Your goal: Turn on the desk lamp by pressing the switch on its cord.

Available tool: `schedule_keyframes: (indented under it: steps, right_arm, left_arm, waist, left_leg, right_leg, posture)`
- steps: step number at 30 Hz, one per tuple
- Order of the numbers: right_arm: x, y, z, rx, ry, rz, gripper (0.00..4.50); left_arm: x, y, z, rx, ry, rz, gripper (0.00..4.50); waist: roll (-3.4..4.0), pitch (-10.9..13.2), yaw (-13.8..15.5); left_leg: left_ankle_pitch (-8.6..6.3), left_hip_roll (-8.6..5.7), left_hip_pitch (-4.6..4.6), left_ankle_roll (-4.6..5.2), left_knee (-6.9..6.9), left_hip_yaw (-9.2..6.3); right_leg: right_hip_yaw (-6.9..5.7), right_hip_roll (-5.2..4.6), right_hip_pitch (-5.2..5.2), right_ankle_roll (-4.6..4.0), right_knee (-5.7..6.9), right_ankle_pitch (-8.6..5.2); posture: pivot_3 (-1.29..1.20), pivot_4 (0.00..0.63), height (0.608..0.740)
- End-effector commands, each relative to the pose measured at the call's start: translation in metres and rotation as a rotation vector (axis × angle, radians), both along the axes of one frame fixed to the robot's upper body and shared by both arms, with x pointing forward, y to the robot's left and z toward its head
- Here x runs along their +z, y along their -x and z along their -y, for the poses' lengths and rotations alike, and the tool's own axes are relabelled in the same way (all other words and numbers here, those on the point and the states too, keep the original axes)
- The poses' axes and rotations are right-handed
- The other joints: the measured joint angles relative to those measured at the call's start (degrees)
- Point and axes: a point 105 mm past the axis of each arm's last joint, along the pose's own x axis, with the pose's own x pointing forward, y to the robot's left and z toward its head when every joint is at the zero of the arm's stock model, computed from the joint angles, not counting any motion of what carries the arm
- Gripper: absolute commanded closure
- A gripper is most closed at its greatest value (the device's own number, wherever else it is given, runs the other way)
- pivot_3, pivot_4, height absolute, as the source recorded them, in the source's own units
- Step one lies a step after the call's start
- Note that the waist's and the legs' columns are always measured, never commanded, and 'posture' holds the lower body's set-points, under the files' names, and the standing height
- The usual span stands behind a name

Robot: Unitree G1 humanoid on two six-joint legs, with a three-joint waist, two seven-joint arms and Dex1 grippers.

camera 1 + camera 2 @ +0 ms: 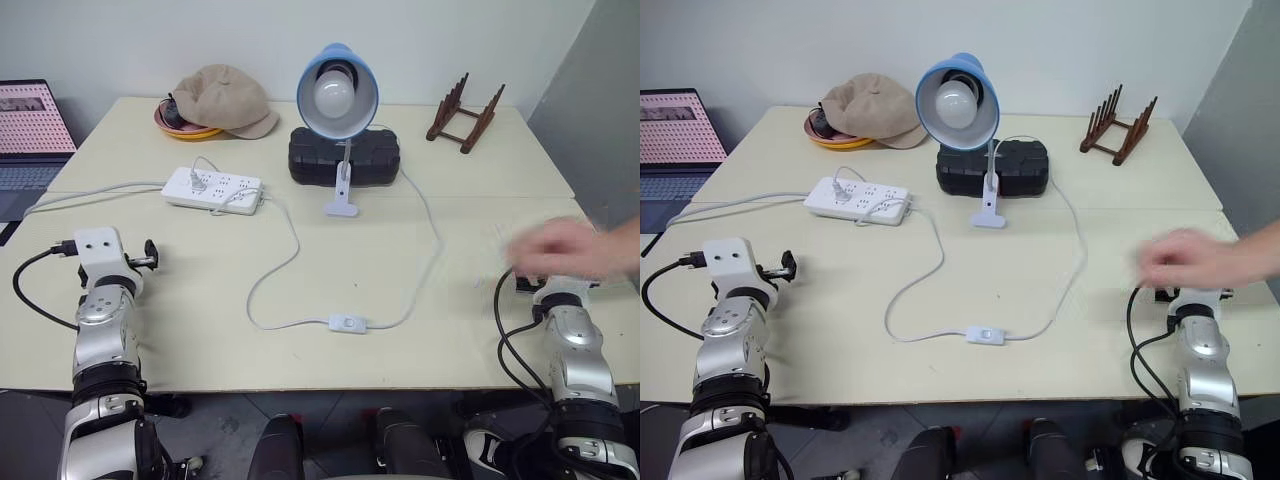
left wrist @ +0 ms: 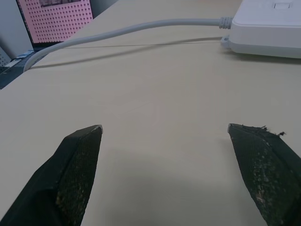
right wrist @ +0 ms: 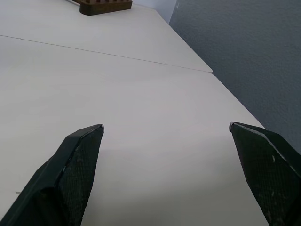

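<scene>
Cream tabletop with both robot arms resting low at its near edge, lamp unlit at the back.

Nearest, at each side of the table (image 1: pixel 210 330): left gripper (image 2: pixel 164 129) and right gripper (image 3: pixel 164 127), both held level just above the surface, fingers spread wide and holding nothing. Just over the right wrist, a person's blurred hand (image 1: pixel 565 248) reaching in from the right. Between the arms, near the front edge, the switch (image 1: pixel 347 323) lying flat on the cord (image 1: pixel 432 240), well apart from both grippers. Farther back on the left, a white power strip (image 1: pixel 212 190). Beyond, mid-table, the desk lamp (image 1: pixel 337 95), blue shade facing forward, clip base beside a black block (image 1: pixel 345 155). Farthest back: tan cap (image 1: pixel 225 98) over an orange bowl (image 1: pixel 185 127), wooden rack (image 1: pixel 465 113) at right, laptop (image 1: pixel 30 130) at far left.
</scene>
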Motion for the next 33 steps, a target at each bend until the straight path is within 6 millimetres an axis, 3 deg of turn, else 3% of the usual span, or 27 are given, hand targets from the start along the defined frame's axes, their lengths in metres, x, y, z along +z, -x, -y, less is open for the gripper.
schedule_keyframes:
  steps: [1, 7, 10, 13, 16, 19, 23, 25, 28, 33]
  right_arm:
    - [0.014, 0.001, 0.005, -0.018, 0.016, 0.053, 0.00]
    - [0.019, 0.001, 0.001, 0.038, 0.041, 0.044, 0.00]
    - [0.033, 0.001, -0.009, 0.193, 0.067, 0.017, 0.00]
    - [0.045, 0.006, -0.034, 0.432, 0.054, -0.039, 0.00]
    - [0.045, 0.025, -0.063, 0.699, 0.035, -0.161, 0.00]
    - [0.041, 0.059, -0.095, 0.967, -0.008, -0.317, 0.00]
    - [0.031, 0.097, -0.122, 1.164, -0.021, -0.485, 0.00]
    - [0.027, 0.109, -0.130, 1.214, -0.011, -0.540, 0.00]
    - [0.028, 0.119, -0.143, 1.235, -0.042, -0.541, 0.00]
    - [0.025, 0.126, -0.149, 1.227, -0.038, -0.550, 0.00]
  left_arm:
    - [0.015, -0.004, 0.001, -0.025, -0.031, 0.038, 0.05]
    - [0.034, -0.014, 0.014, -0.196, -0.061, 0.029, 0.05]
    - [0.056, -0.021, 0.058, -0.560, -0.042, -0.016, 0.05]
    - [0.071, -0.009, 0.097, -0.871, -0.086, -0.114, 0.05]
    - [0.077, 0.005, 0.126, -1.095, -0.139, -0.226, 0.05]
    - [0.072, 0.025, 0.168, -1.355, -0.228, -0.348, 0.05]
    - [0.061, 0.051, 0.209, -1.634, -0.294, -0.452, 0.05]
    - [0.053, 0.058, 0.221, -1.728, -0.361, -0.491, 0.05]
    - [0.037, 0.057, 0.244, -1.853, -0.463, -0.501, 0.05]
    - [0.023, 0.053, 0.262, -1.928, -0.482, -0.479, 0.05]
  waist:
    - [0.00, 0.0, 0.0]
    - [0.00, 0.0, 0.0]
    - [0.02, 0.0, -0.1]
    - [0.04, 0.0, -0.2]
    - [0.05, 0.0, -0.3]
    - [0.13, 0.1, -0.1]
    - [0.13, 0.1, 0.0]
    - [0.09, 0.1, 0.0]
    - [0.09, 0.1, 0.2]
    - [0.08, 0.1, 0.1]
  left_leg:
    - [0.00, 0.00, 0.00, 0.00, 0.00, 0.00]
    - [0.00, 0.00, 0.00, 0.00, 0.00, 0.00]
    - [0.00, 0.00, -0.07, 0.00, -0.01, 0.00]
    - [0.00, 0.00, -0.15, 0.00, 0.00, 0.00]
    - [-0.01, 0.01, -0.16, 0.00, -0.05, -0.01]
    - [-0.01, 0.01, -0.20, 0.01, -0.09, -0.06]
    - [-0.02, 0.02, -0.30, 0.00, -0.04, -0.07]
    - [-0.02, 0.02, -0.31, 0.00, -0.01, -0.08]
    - [-0.02, 0.02, -0.31, 0.01, 0.04, -0.10]
    - [-0.02, -0.01, -0.43, 0.00, 0.19, -0.09]
  right_leg:
    - [0.00, 0.00, 0.00, 0.00, 0.00, 0.00]
    - [-0.01, 0.00, 0.00, -0.06, -0.01, -0.04]
    - [-0.01, 0.00, -0.04, -0.27, -0.02, -0.15]
    - [-0.01, -0.01, -0.06, -0.27, -0.06, -0.16]
    - [-0.03, -0.01, -0.07, -0.28, -0.08, -0.17]
    - [-0.07, -0.01, -0.08, -0.37, -0.07, -0.33]
    - [-0.07, -0.02, -0.14, -0.40, -0.10, -0.39]
    - [-0.08, -0.02, -0.15, -0.41, -0.10, -0.39]
    - [-0.08, -0.01, -0.19, -0.40, -0.09, -0.39]
    - [-0.06, -0.01, -0.18, -0.38, -0.12, -0.38]
  posture:
    - [0.00, 0.150, 0.740]
    - [0.00, 0.150, 0.740]
    - [0.00, 0.150, 0.740]
    - [0.00, 0.150, 0.740]
    - [0.00, 0.150, 0.740]
    - [0.00, 0.150, 0.740]
    - [0.00, 0.150, 0.740]
    - [0.00, 0.150, 0.740]
    - [0.00, 0.150, 0.740]
    - [0.00, 0.150, 0.740]
